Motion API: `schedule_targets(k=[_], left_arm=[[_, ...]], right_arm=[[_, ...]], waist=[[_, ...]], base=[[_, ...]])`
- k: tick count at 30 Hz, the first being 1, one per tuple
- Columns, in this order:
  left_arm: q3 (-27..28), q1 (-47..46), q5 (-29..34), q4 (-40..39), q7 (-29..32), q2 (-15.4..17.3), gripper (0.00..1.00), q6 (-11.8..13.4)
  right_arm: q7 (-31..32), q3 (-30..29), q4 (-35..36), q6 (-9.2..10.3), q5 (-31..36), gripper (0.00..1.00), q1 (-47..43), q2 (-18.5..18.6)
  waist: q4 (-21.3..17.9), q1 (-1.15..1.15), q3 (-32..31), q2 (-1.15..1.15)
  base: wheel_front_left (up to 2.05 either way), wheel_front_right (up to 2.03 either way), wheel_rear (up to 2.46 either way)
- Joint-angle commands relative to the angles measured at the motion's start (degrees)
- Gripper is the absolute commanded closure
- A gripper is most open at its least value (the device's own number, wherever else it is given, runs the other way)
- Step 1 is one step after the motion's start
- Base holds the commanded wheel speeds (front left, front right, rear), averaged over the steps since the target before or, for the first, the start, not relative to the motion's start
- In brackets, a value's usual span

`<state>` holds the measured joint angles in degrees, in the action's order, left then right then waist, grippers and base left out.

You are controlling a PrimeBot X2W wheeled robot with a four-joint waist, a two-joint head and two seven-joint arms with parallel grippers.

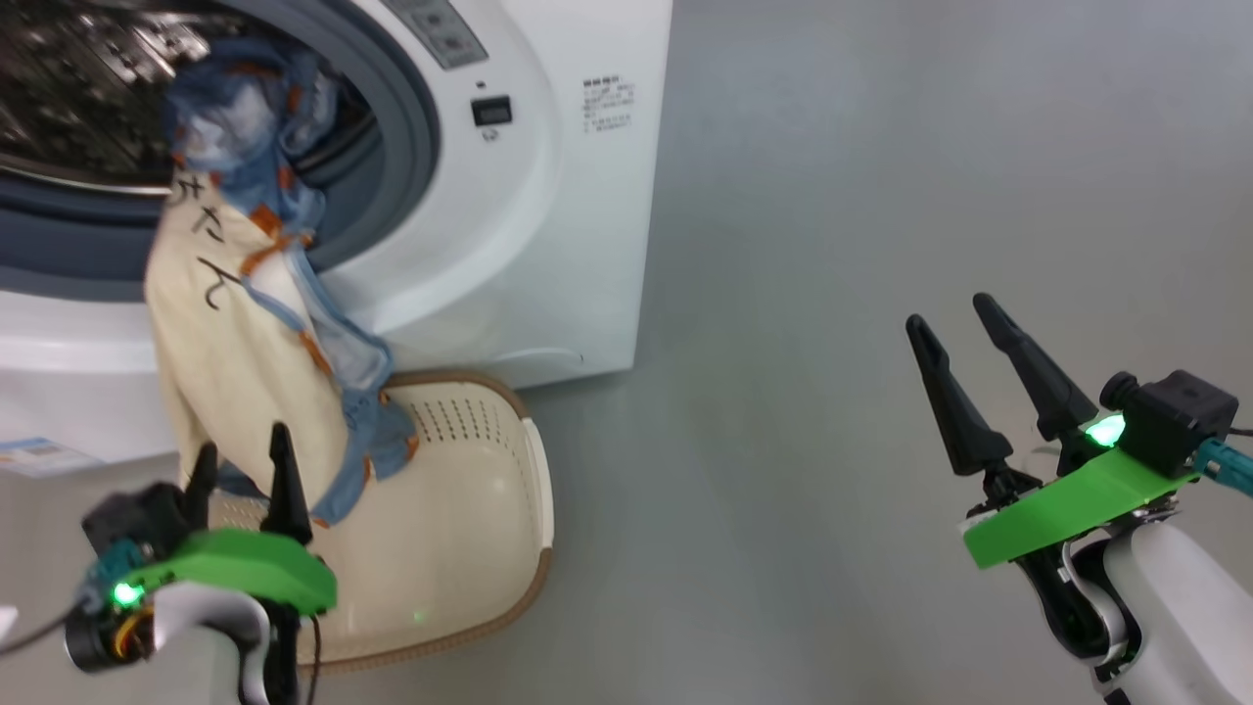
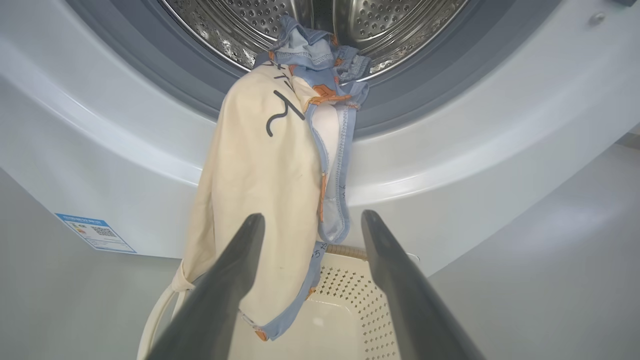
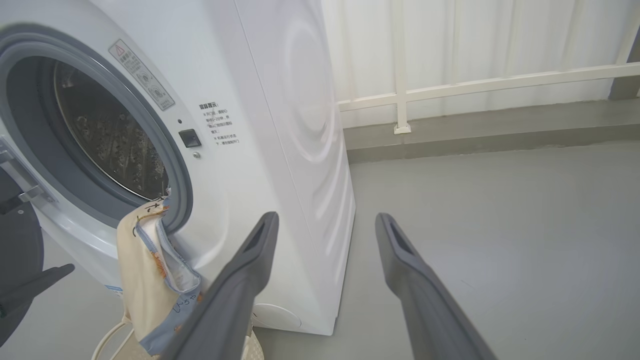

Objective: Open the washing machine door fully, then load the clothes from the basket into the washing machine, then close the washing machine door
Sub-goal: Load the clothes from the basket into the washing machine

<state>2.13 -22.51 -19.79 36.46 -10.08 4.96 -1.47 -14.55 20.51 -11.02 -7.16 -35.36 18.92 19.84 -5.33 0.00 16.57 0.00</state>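
The washing machine (image 1: 509,245) stands with its steel drum uncovered. The clothes (image 1: 235,343), a cream cloth with dark lettering and blue printed fabric, hang over the drum's grey lip. Their top lies inside the drum and their lower end dangles into the basket (image 1: 538,490). My left gripper (image 1: 243,468) is open just in front of that hanging end, above the basket. In the left wrist view the clothes (image 2: 255,165) hang just beyond my left gripper (image 2: 312,217), not clamped. My right gripper (image 1: 950,313) is open and empty over the floor, far right. A dark part of the door (image 3: 12,235) shows by the hinge.
Grey floor spreads to the right of the machine. A white railing (image 3: 400,90) and curtain run along the back wall behind it. A blue label (image 2: 95,232) sits low on the machine's front.
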Motion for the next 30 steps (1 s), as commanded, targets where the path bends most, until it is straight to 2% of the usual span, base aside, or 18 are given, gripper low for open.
schedule_targets(k=[1,13,19,30], left_arm=[[1.84,-2.15,-0.68,-0.08,0.04,2.19,0.00,0.19],[1.46,-15.93,-0.66,13.06,1.32,5.63,0.00,0.67],[1.25,-21.32,-0.80,18.82,2.14,6.91,0.00,1.08],[2.40,-27.94,-2.04,26.42,2.58,9.32,0.00,3.30]], right_arm=[[-0.45,0.64,1.54,-0.33,-0.38,0.00,0.93,0.92],[-0.45,-0.20,3.43,-0.33,-0.88,0.00,4.44,1.05],[-0.45,-0.35,3.90,-0.33,-0.98,0.00,5.61,0.83],[-0.45,-0.81,4.47,-0.33,-1.14,0.00,6.59,1.04]], waist=[[-1.09,0.00,3.58,0.00],[-2.59,0.00,12.99,0.00],[-3.44,0.00,15.70,0.00],[-4.67,0.00,19.29,0.00]], base=[[0.00,0.00,0.00],[0.00,0.00,0.00],[0.00,0.00,0.00],[0.00,0.00,0.00]])
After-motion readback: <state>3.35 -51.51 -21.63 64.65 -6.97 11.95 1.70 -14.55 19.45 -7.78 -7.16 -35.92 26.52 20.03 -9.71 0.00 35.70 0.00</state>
